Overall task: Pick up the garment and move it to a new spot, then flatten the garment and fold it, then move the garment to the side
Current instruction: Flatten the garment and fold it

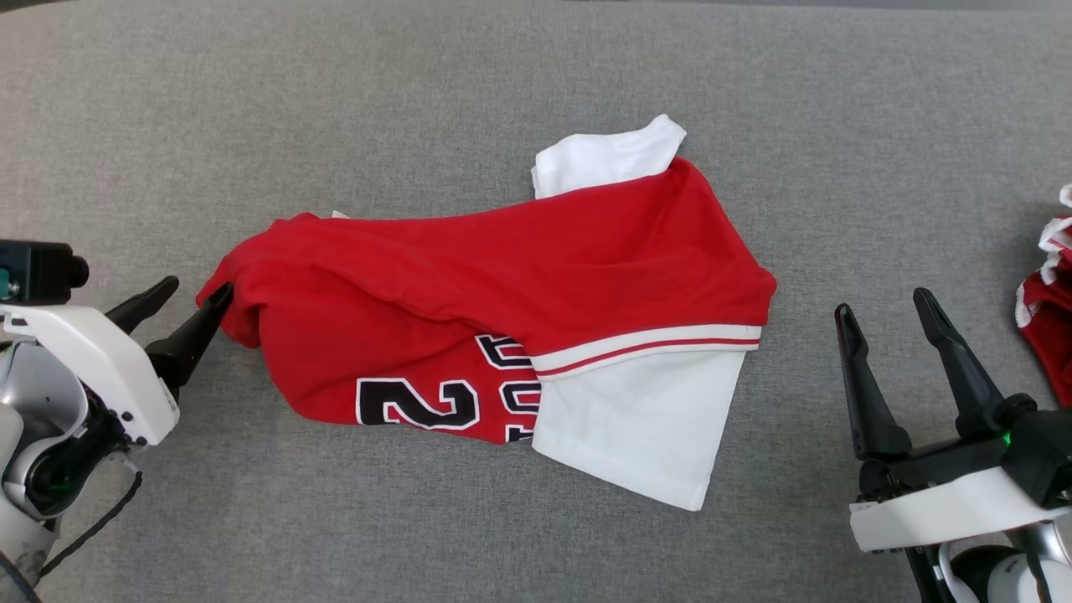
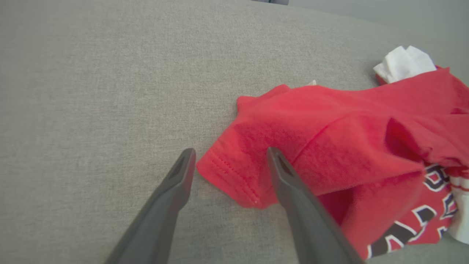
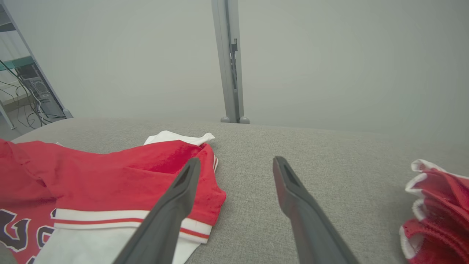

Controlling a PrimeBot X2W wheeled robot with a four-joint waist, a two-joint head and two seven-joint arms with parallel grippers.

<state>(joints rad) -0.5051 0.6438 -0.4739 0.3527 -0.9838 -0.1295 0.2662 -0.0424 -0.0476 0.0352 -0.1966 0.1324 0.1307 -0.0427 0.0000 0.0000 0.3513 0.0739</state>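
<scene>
Grey woven cloth covers the work surface [image 1: 536, 67], and the garment [image 1: 469, 276] lies crumpled near its middle, between the two grippers. It is a bright red jersey shirt with a red layer folded across its far part. That layer ends in a white band with a thin red stripe [image 1: 645, 343]. A white sleeve panel [image 1: 636, 419] spreads out from under the band at the near right, and another white piece [image 1: 607, 155] sticks out at the far edge. A small white tag [image 1: 339, 214] peeks from the far left edge. Dark block characters with white outlines run along the near side: a "2" [image 1: 419, 404] reads clearly, while the characters to its right are cut off by the fold and cannot be read. The left gripper [image 1: 199, 286] sits at the shirt's left end, its fingers spread apart and holding nothing. In the left wrist view a stitched hem corner [image 2: 234, 179] lies in the gap between the fingers. The right gripper [image 1: 881, 301] stands wide open, just to the right of the shirt and apart from it. A second red-and-white bundle [image 1: 1047, 293] sits at the far right edge. Beyond the surface, the right wrist view shows a grey upright post [image 3: 229, 62] before a pale wall, and shelving with cables [image 3: 29, 84] at the left.
</scene>
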